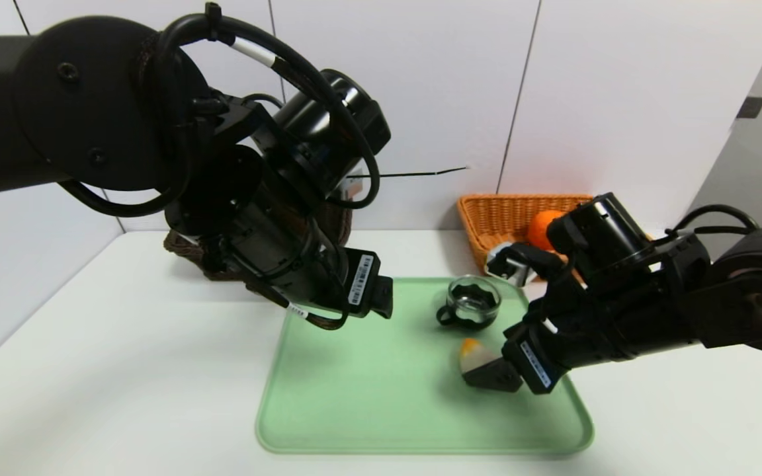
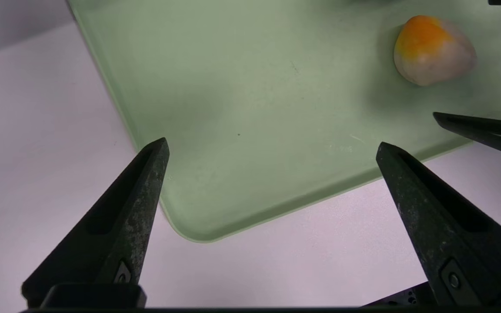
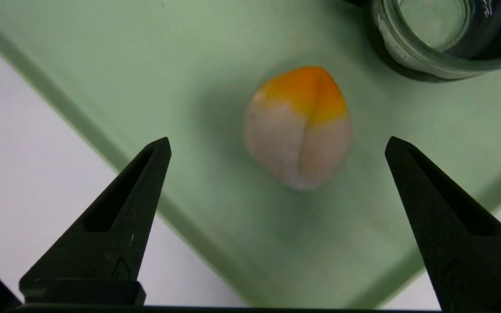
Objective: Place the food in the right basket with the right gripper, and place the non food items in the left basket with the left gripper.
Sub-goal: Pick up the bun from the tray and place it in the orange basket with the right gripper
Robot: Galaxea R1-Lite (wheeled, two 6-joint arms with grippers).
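A pale fruit with an orange top (image 1: 472,352) lies on the green tray (image 1: 368,396), right of its middle. My right gripper (image 3: 277,143) hangs open just above and in front of the fruit (image 3: 299,126), which sits a little beyond its spread tips; one finger (image 1: 490,377) shows beside it. A glass cup with a black handle (image 1: 468,303) stands behind the fruit. My left gripper (image 2: 272,143) is open and empty, high over the tray's left part (image 2: 242,87). The orange wicker right basket (image 1: 507,215) holds an orange (image 1: 543,228). The dark left basket (image 1: 186,250) is mostly hidden behind my left arm.
The tray lies on a white table (image 1: 123,370) that meets a white panelled wall at the back. A small silvery object (image 1: 512,256) sits at the right basket's near edge. My left arm fills the upper left of the head view.
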